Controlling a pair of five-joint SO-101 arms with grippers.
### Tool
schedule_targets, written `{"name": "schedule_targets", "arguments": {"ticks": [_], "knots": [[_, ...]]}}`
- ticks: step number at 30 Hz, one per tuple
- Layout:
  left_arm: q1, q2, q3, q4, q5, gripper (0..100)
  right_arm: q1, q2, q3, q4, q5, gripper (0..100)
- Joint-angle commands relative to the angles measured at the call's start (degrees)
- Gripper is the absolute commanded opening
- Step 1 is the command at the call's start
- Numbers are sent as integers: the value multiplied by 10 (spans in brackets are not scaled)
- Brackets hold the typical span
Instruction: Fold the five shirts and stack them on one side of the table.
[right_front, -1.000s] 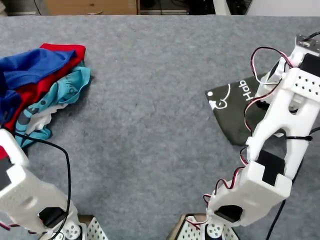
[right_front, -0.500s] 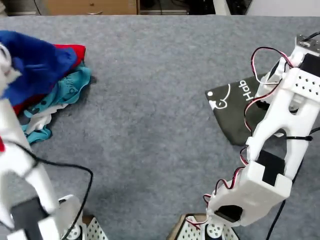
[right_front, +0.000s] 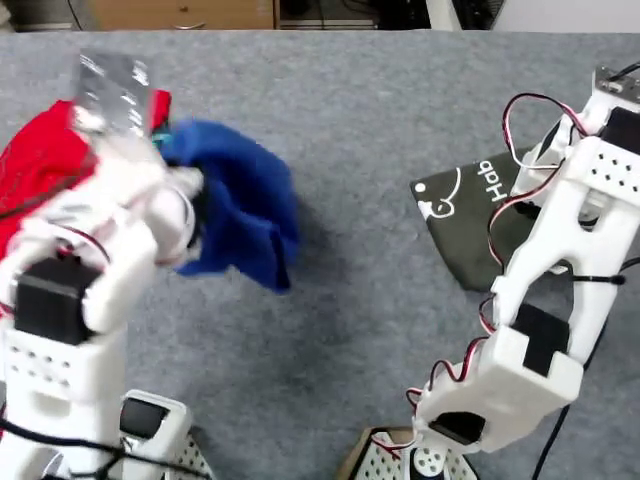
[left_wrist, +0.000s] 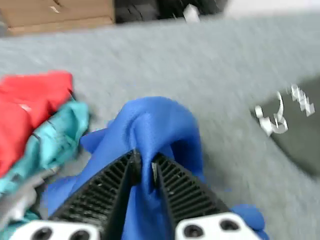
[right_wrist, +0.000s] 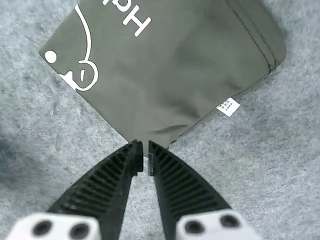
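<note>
1. The left gripper is clamped on a ridge of the blue shirt. Taking the table in the high view as a clock face, the shirt hangs bunched from the jaws between centre and 9 o'clock.
2. The red shirt and the teal shirt lie crumpled together at about 10 o'clock, just beside the lifted blue one.
3. The dark shirt, already folded flat, sits at 3 o'clock. The right gripper rests at its near hem with the jaws drawn almost together; they nip no cloth.
4. Likely risks:
   - The pinch holds only a narrow fold, so the blue shirt could slip out if swung fast.
   - Its trailing edge hangs close to the pile at 10 o'clock and may drag the teal shirt along.
   - Set down as bunched as it is, it would land in a wad, not spread for folding.
   - If the right arm catches the hem, the finished fold could be pulled open.
</note>
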Motion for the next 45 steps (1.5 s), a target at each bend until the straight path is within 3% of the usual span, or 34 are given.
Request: {"name": "schedule_targets", "arguments": {"ticks": [1, 3, 5, 8, 13, 16, 21, 23, 28, 38, 45], "knots": [[39, -61, 87, 1, 1, 122, -19, -55, 0, 10, -4, 188], [31, -99, 125, 4, 9, 216, -31, -65, 0, 10, 10, 270], [0, -144, 141, 11, 40, 248, -51, -76, 0, 10, 27, 325], [-72, -201, 145, 8, 50, 253, -91, -87, 0, 10, 30, 313], [-297, -271, 174, 4, 49, 253, -202, -97, 0, 11, 33, 231], [-432, -288, 245, -42, 49, 253, -286, -94, 0, 11, 33, 212], [-572, -290, 365, -131, 49, 253, -424, -93, 22, 10, 33, 213], [-596, -291, 401, -155, 36, 253, -472, -93, 58, 10, 37, 213], [-621, -288, 472, -198, -11, 253, -560, -111, 211, 10, 130, 213], [-615, -286, 534, -239, -11, 253, -633, -225, 432, 3, 273, 213], [-585, -286, 541, -232, -5, 253, -682, -225, 581, -141, 275, 214]]}}
